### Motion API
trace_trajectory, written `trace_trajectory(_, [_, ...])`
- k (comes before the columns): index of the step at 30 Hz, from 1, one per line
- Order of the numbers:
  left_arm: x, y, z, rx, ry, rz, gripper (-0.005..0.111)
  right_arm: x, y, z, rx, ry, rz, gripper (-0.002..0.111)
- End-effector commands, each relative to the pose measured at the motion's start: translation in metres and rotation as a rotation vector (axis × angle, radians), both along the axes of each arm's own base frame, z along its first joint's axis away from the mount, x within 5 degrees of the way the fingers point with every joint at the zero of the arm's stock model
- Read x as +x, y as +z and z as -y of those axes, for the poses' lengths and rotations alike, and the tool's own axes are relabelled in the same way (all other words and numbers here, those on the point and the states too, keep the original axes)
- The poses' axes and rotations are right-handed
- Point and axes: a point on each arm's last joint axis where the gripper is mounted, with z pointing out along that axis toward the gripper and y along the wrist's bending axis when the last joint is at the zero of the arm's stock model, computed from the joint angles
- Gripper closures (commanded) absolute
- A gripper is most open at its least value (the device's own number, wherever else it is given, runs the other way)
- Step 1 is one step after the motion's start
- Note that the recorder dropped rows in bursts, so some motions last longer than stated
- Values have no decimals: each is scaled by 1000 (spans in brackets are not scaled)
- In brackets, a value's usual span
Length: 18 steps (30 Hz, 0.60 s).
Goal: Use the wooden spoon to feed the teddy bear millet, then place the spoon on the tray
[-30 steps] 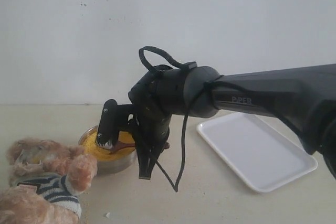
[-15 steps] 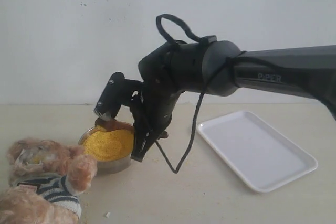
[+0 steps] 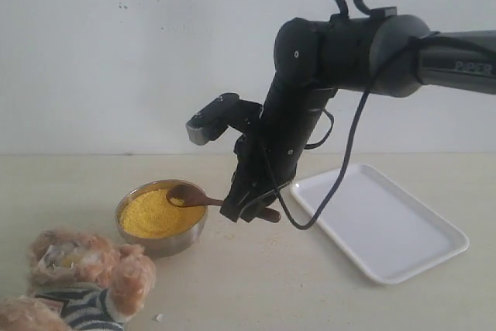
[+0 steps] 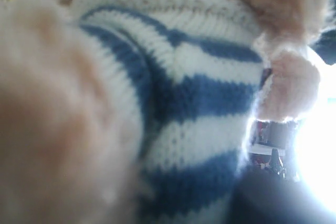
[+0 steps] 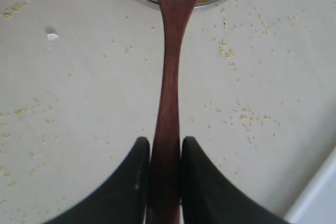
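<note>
Mealtime: the bear slumps just beside the bowl while the right gripper, clamped on the end of the spoon, poises its tip over the millet. A slow, level carry looks wisest, with no obstacle showing. Beyond, the tray lies well apart, and spilled grains dot the table. The left gripper is unseen, so its state cannot be told.

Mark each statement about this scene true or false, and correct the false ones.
1. The right gripper grips the spoon by its handle. True.
2. The spoon lies on the tray. False: it is held, tip over the millet.
3. The bowl holds millet. True.
4. The bear sits on the tray. False: it is by the bowl, off the tray.
5. Grains are scattered on the table. True.
</note>
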Motion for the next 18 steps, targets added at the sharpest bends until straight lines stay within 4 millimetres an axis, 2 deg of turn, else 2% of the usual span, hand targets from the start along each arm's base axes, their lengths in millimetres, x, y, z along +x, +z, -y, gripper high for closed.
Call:
trace_trajectory(1, [-6,2,4,-51,-46,-35,103,-11,27,5,40,12,-2,108])
trace_trajectory(7, [-5,3,4,-58,-41,-32,103,-30,48,0,64,54,-10,108])
trace_trajectory(14, [-5,4,5,-64,-42,-30,103,-64,48,-39,49,218,25,108])
trace_trajectory(18, [-5,4,5,-62,-43,-27,103,-79,49,-59,17,288,136,108])
